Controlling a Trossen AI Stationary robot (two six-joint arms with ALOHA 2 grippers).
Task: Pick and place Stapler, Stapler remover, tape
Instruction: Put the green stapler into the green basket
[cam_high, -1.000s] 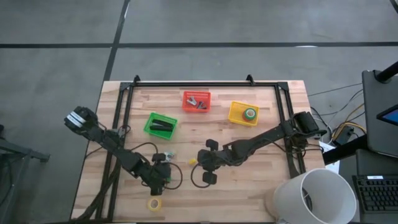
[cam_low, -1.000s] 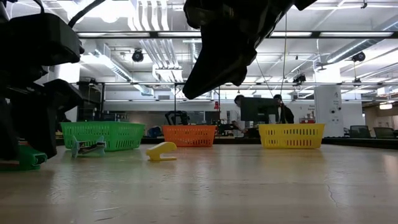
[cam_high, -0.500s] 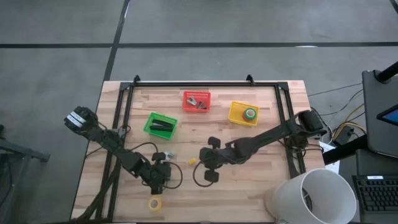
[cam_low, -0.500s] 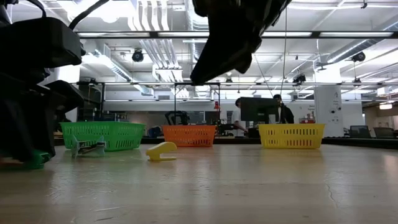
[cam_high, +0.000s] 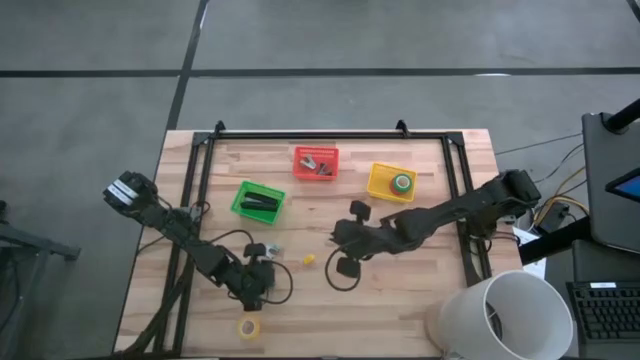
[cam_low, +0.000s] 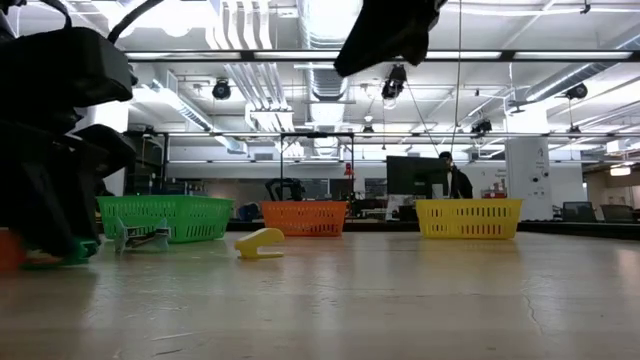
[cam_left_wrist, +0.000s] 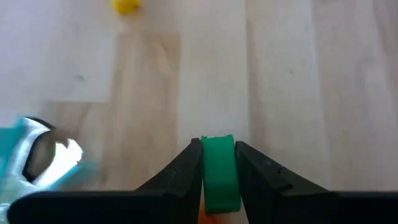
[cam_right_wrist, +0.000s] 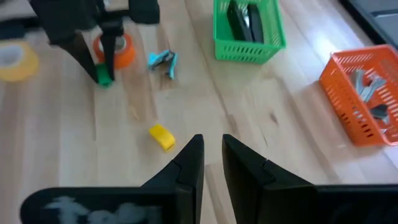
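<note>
My left gripper (cam_high: 258, 283) stands near the table's front left, shut on a small green piece (cam_left_wrist: 218, 168) at the table top. An orange tape roll (cam_right_wrist: 118, 50) lies flat right beside it. A teal stapler remover (cam_high: 272, 250) and a yellow one (cam_high: 309, 260) lie on the wood close by. A yellow tape roll (cam_high: 248, 327) lies near the front edge. The black stapler (cam_high: 260, 203) lies in the green basket (cam_high: 240, 208). My right gripper (cam_right_wrist: 211, 146) hovers above mid-table, its fingers a narrow gap apart with nothing between them. My left gripper pinches the green piece's two flat sides (cam_left_wrist: 219, 149) between its two fingers (cam_right_wrist: 101, 62), which point down from above. I see the piece edge-on and cannot tell what it is. Its lower end (cam_low: 78, 250) is at the table top.
An orange basket (cam_high: 316, 150) with metal stapler removers stands at the back centre. To its right a yellow basket (cam_high: 378, 180) holds a green tape roll (cam_high: 402, 183). A black frame (cam_high: 330, 134) rims the table. A white bucket (cam_high: 505, 318) sits at the front right corner.
My left gripper's fingers have drawn in on the green piece, staying in place. My right gripper has risen and moved toward the table's right and far edges, away from the yellow stapler remover, which has stayed where it was.
</note>
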